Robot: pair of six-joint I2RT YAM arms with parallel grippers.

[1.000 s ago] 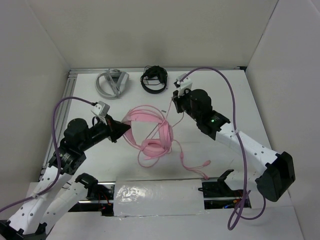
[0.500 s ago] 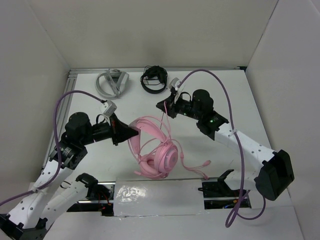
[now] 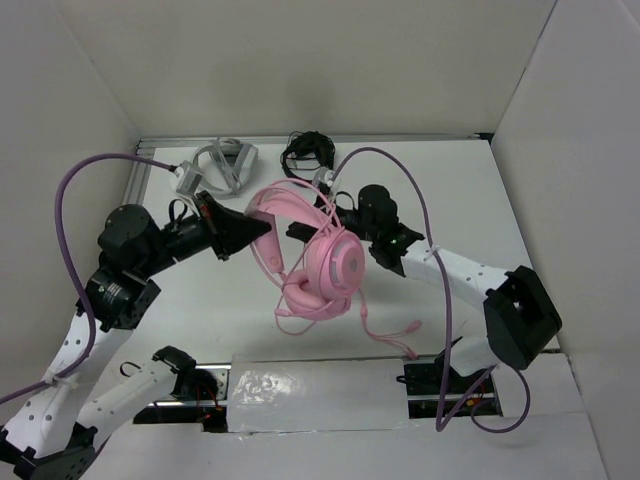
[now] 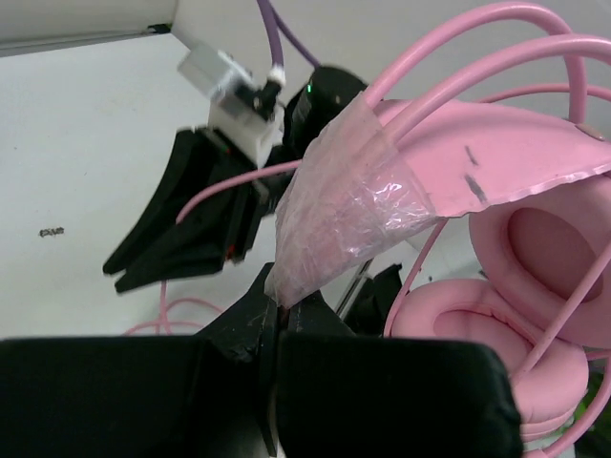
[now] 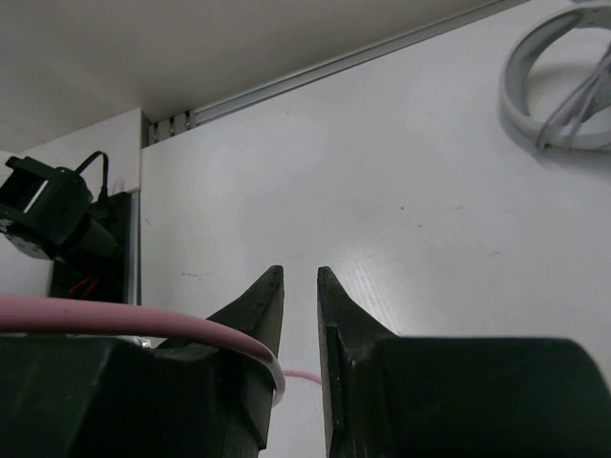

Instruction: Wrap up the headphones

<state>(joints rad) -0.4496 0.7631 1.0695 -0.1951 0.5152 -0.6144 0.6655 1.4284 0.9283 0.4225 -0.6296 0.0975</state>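
Pink headphones (image 3: 325, 265) are up off the desk (image 3: 480, 200), hanging mid-air between the two arms, with the headband (image 3: 285, 197) on top and the earcups low. Cable (image 3: 372, 325) drops from the cups in loose loops, and its tail and plug lie on the desk toward the near edge. My read: wrap is not done, most of the cable hangs free.

Left end effector (image 3: 256, 228): pressed together on the headband, pinching it through a patch of crinkled clear film (image 4: 344, 191). It looks to be carrying the whole weight.

Right end effector (image 5: 300, 271): fingers a narrow gap apart, cable loose between them. A run of cable lies over the outside of one finger, then bends down into the gap. It sits just beside the headband, near the upper cup.

Step in hand, as I judge it: right arm takes hold of the cable to lay a turn around the band. To do it well:
- get the strand fully between the fingers before closing, not riding on a finger's back
- take it close to the cups so the free run is short
- light tension, turns side by side
- left holds the band level so the cups don't swing

Risk: the draped strand snags on the finger as it moves off.

Grey headphones (image 3: 225, 165) and black headphones (image 3: 305, 155) are at the far edge, side by side. Leave them.
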